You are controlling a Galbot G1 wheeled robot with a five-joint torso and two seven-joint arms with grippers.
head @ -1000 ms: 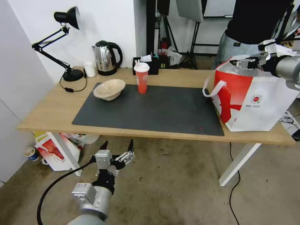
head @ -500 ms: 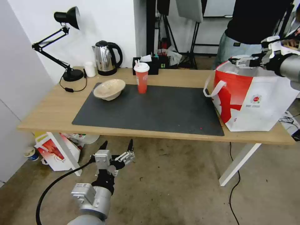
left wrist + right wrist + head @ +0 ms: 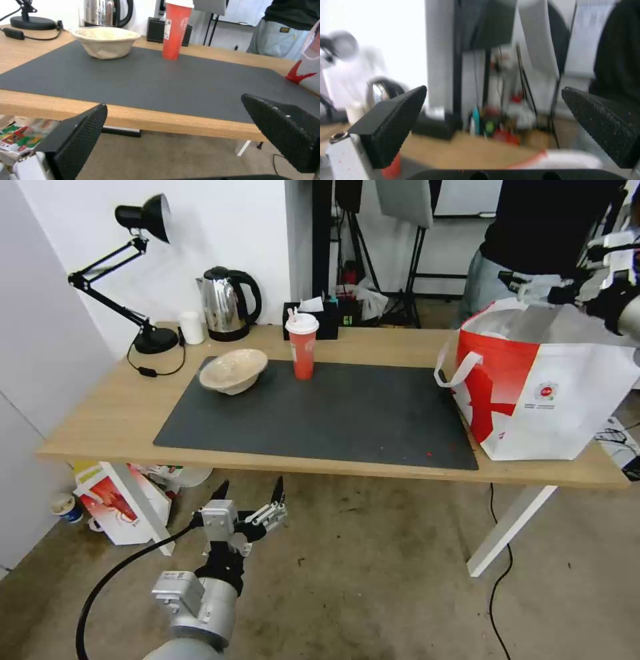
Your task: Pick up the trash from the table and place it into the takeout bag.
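Right now your right pincer (image 3: 517,281) hangs above the far rim of the takeout bag (image 3: 553,387), its fingers spread wide with nothing between them; in the right wrist view the 2 black pads (image 3: 391,120) stand far apart and bare. The bag sits directly beneath that pincer, on the right end of the counter (image 3: 100,413), with its mouth open, its red panel toward the dark grey mat (image 3: 320,413) and 1 white strap handle (image 3: 457,370) drooping over the mat's edge.

Your left pincer (image 3: 250,492) is parked below the counter's near edge, over the floor, also wide open and holding nothing; its pads (image 3: 81,135) frame the counter front in the left wrist view. Up and beyond that pincer, on the mat's far-left part, rests the shallow beige bowl (image 3: 233,370), tipped slightly. The red lidded drink cup (image 3: 303,347) stands upright near the bowl, on the side toward the bag, at the mat's far edge. Both lie well apart from the right pincer, across the whole mat from it.

Farther back from the left pincer stand a kettle (image 3: 227,303), a small white cup (image 3: 192,327), a black desk lamp (image 3: 137,267) and a black tissue box (image 3: 317,320).
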